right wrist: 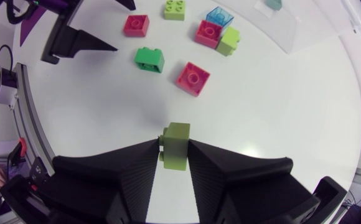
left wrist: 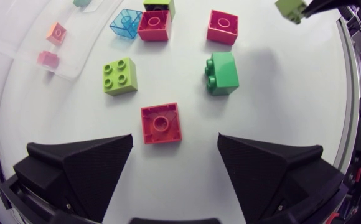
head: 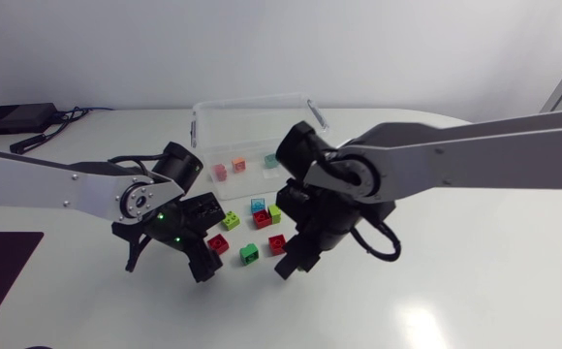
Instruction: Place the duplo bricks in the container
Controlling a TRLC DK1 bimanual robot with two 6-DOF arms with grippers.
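Note:
My right gripper [right wrist: 174, 155] is shut on a lime-green brick [right wrist: 175, 144], held a little above the table; in the head view this gripper [head: 289, 264] hides the brick. My left gripper [left wrist: 175, 149] is open over the table with a red brick [left wrist: 161, 122] lying just ahead of its fingers, untouched. Loose on the table are a green brick [left wrist: 221, 73], a lime flat brick [left wrist: 119, 76], three red bricks [left wrist: 222, 27] [left wrist: 154, 25] and a clear blue one [left wrist: 126, 23]. The clear container [head: 252, 109] behind them holds pink [head: 220, 172], orange [head: 239, 165] and teal [head: 270, 160] bricks.
The loose bricks cluster between the two grippers, just in front of the container. A black box [head: 10, 118] with cables sits at the table's far left. The white table [head: 436, 291] stretches toward the front and right.

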